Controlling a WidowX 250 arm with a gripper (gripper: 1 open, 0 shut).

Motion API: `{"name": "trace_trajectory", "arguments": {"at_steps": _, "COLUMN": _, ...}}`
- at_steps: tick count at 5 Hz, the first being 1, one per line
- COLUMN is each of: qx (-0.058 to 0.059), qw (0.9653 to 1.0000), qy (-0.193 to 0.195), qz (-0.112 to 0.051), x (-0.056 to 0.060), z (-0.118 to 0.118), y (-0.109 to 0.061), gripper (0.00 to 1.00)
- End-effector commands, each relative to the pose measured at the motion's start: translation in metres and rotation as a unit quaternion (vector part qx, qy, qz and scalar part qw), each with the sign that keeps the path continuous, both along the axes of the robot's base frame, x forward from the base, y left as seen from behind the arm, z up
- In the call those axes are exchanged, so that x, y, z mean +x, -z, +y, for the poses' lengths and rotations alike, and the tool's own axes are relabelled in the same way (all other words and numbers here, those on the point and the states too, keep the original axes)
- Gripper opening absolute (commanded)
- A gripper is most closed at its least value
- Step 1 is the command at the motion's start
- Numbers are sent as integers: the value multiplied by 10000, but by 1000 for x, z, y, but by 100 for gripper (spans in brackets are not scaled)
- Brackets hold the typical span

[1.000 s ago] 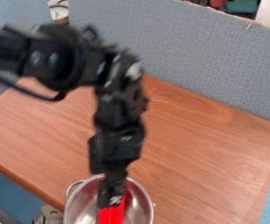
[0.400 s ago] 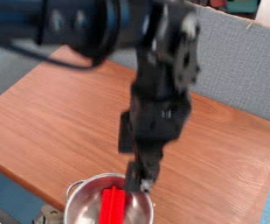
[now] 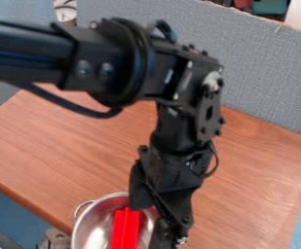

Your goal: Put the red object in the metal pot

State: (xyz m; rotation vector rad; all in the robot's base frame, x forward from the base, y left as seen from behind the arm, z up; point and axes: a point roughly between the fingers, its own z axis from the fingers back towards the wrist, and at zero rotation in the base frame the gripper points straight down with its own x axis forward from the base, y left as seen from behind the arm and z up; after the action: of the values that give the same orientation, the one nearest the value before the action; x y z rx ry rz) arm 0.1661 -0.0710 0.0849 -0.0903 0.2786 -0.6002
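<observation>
The wooden table (image 3: 56, 146) fills the middle of the view, with a grey-blue wall (image 3: 244, 73) behind it from 10 to 2 o'clock. The black robot arm (image 3: 100, 63) enters from 9 o'clock and bends down toward 6 o'clock. Its gripper (image 3: 164, 226) hangs low over the table's near edge, pointing steeply down, and its jaws are spread apart with nothing between them. The metal pot (image 3: 98, 222) stands at the table's near edge, at about 7 o'clock from the centre of the view; the gripper is just at 3 o'clock of it and partly covers its right side. The red object (image 3: 124, 231) lies inside the pot, released, with its upper end near the gripper.
</observation>
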Motion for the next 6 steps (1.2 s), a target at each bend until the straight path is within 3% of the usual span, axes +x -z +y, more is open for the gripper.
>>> {"name": "trace_trajectory", "arguments": {"at_steps": 1, "qx": -73, "qw": 9931, "qy": -1168, "qz": -30, "x": 10, "z": -3, "y": -28, "gripper": 100}}
{"name": "trace_trajectory", "arguments": {"at_steps": 2, "qx": 28, "qw": 9788, "qy": -2044, "qz": 145, "x": 10, "z": -5, "y": -28, "gripper": 100}}
{"name": "trace_trajectory", "arguments": {"at_steps": 3, "qx": 103, "qw": 9567, "qy": -2890, "qz": 322, "x": 10, "z": -8, "y": -36, "gripper": 100}}
{"name": "trace_trajectory", "arguments": {"at_steps": 5, "qx": 445, "qw": 9855, "qy": -1615, "qz": 254, "x": 25, "z": 46, "y": 21, "gripper": 100}}
{"name": "trace_trajectory", "arguments": {"at_steps": 6, "qx": 510, "qw": 9815, "qy": -1820, "qz": 310, "x": 18, "z": 44, "y": 29, "gripper": 100}}
